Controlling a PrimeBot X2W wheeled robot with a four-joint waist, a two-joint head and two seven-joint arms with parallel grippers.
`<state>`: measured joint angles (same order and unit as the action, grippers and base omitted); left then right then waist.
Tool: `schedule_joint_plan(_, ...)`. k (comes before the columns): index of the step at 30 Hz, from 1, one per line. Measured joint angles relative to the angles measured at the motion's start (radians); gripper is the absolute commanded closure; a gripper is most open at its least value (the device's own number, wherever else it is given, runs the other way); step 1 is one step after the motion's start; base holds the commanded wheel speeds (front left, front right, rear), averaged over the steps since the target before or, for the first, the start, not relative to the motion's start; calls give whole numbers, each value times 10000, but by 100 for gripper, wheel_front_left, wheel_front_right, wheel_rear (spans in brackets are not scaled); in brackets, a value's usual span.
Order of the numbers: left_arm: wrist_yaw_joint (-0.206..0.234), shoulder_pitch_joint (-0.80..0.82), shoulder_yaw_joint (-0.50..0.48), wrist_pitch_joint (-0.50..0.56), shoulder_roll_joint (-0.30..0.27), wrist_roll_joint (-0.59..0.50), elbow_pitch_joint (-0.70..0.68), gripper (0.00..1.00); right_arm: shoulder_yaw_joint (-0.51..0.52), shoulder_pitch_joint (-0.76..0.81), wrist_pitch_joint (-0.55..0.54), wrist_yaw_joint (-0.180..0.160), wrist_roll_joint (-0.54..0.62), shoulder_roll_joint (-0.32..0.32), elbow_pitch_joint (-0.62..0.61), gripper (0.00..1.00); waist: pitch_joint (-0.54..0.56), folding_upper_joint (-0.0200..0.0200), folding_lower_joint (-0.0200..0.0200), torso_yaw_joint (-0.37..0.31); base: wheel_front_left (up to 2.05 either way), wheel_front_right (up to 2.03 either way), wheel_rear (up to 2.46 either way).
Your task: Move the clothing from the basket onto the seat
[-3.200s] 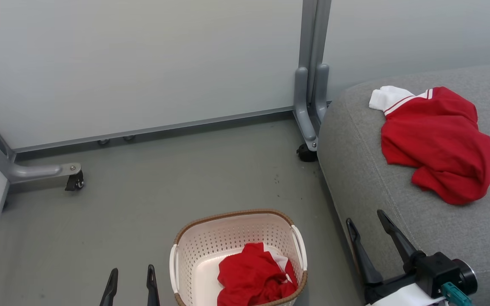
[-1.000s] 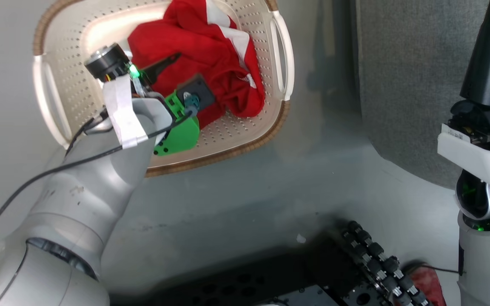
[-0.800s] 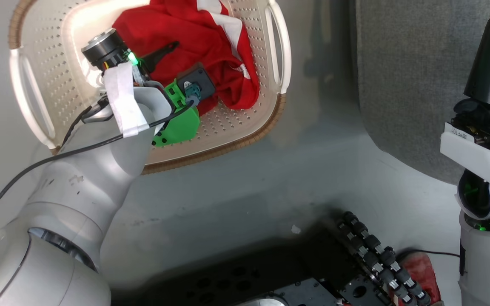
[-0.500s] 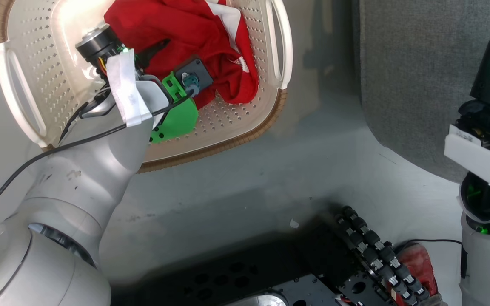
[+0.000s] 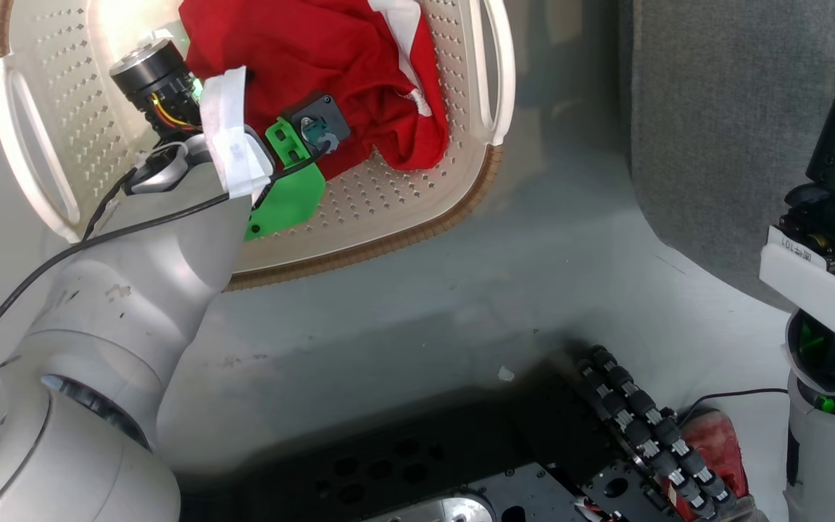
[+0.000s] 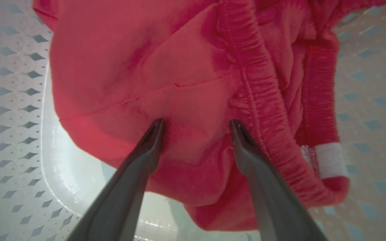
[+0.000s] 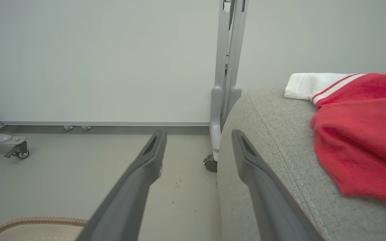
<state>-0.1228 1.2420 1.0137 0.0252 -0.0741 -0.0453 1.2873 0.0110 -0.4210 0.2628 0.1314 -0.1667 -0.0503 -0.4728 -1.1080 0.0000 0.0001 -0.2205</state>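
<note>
Reaching into the basket [image 6: 12, 100], the left gripper [image 6: 196, 124] sets wide-spread fingers [image 6: 146, 150] on the red garment [image 6: 179, 67] there, apparently to pinch it; the right gripper [image 7: 198, 134] hangs wide and empty by the seat's [image 7: 273, 150] left edge.

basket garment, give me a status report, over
Left gripper open, tips on red garment in basket. Right gripper open, idle by seat. Second red garment on seat. No obstruction seen.
</note>
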Motion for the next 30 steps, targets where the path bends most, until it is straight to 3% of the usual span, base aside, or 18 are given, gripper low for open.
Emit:
schedule_joint_plan(4,12,32,188,188,-15,-29,2,0,-23,1,0,0,21,0,-33,0,-33,0,0,58,0,0,0)
schedule_joint_plan(5,12,34,211,205,-25,-42,2,13,-25,1,0,0,21,0,-36,0,-36,0,0,70,0,0,0)
schedule_joint_plan(6,12,40,232,290,-38,-48,4,63,-33,1,0,0,21,0,-40,0,-40,0,0,82,0,0,0)
schedule_joint_plan(7,12,45,242,382,-58,-48,6,100,-36,1,0,0,21,0,-44,0,-45,0,0,90,0,0,0)
schedule_joint_plan(13,180,105,324,656,-132,-19,10,100,-69,0,0,0,23,0,-48,0,-56,0,-1,89,0,0,0)
schedule_joint_plan(24,543,186,138,-412,-136,468,17,100,-84,-283,0,0,-81,0,75,0,49,0,-1,72,0,0,0)
schedule_joint_plan(30,803,77,-539,-1384,-86,1289,10,100,-125,-746,0,0,-244,2,240,0,341,0,-1,12,0,0,0)
